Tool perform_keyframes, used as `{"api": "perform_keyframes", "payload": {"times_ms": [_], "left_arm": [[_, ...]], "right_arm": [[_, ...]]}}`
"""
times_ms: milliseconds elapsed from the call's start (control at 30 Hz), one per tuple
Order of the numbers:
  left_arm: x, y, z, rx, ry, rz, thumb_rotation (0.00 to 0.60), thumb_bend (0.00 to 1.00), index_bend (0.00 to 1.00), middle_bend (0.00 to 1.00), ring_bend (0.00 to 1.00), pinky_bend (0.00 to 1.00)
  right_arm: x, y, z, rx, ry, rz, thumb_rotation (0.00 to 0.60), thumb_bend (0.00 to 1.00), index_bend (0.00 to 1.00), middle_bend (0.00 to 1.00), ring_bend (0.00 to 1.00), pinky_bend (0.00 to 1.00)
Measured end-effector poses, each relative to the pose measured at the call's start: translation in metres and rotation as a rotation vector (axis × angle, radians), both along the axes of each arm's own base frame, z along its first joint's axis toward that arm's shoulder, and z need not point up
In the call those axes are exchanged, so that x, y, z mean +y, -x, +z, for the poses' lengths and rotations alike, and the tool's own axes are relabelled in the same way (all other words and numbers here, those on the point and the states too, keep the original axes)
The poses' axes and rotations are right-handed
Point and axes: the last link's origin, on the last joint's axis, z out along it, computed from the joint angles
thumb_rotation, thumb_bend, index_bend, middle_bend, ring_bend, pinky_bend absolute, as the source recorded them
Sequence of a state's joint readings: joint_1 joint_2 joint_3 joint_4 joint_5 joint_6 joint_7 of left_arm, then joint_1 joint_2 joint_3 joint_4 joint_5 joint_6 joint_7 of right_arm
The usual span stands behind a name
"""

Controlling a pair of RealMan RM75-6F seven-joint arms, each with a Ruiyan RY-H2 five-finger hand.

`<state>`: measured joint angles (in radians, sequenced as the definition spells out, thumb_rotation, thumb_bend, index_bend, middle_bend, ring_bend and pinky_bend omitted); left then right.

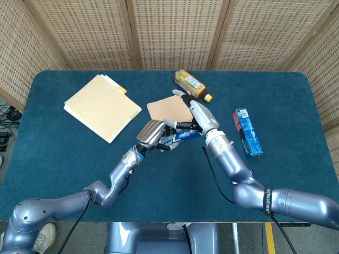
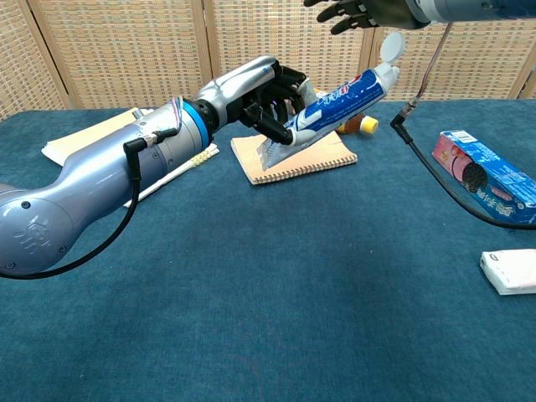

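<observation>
Left hand (image 2: 266, 92) gripping toothpaste tube (image 2: 339, 96), right hand (image 2: 356, 10) cropped above cap

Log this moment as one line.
left hand: holds blue-and-white toothpaste tube above table | right hand: open, over tube's cap end | tan spiral notebook: beneath

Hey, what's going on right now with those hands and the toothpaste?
Left robot hand grips toothpaste tube, raised, cap up. Right robot hand open above it, not touching. Notebook lies below.

Showing blue-and-red brand lettering on the toothpaste tube (image 2: 339, 99) and print on the blue box (image 2: 490, 178), both too blurred for reading.
</observation>
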<state>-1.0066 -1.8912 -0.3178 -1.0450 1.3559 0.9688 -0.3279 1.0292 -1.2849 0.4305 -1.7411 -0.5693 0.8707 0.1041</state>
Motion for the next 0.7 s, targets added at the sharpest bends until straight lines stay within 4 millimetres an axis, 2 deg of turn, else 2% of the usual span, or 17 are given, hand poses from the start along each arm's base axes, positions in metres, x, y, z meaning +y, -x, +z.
{"api": "perform_keyframes", "payload": {"times_ms": [700], "left_arm": [[-0.005,0.001,0.003,-0.077,0.004,0.007,0.6,0.65,0.73,0.59,0.59,0.58]], "right_arm": [[0.001,0.025,0.001,-0.04,-0.024,-0.056,0.14,0.0,0.08,0.01,0.0,0.0]]}}
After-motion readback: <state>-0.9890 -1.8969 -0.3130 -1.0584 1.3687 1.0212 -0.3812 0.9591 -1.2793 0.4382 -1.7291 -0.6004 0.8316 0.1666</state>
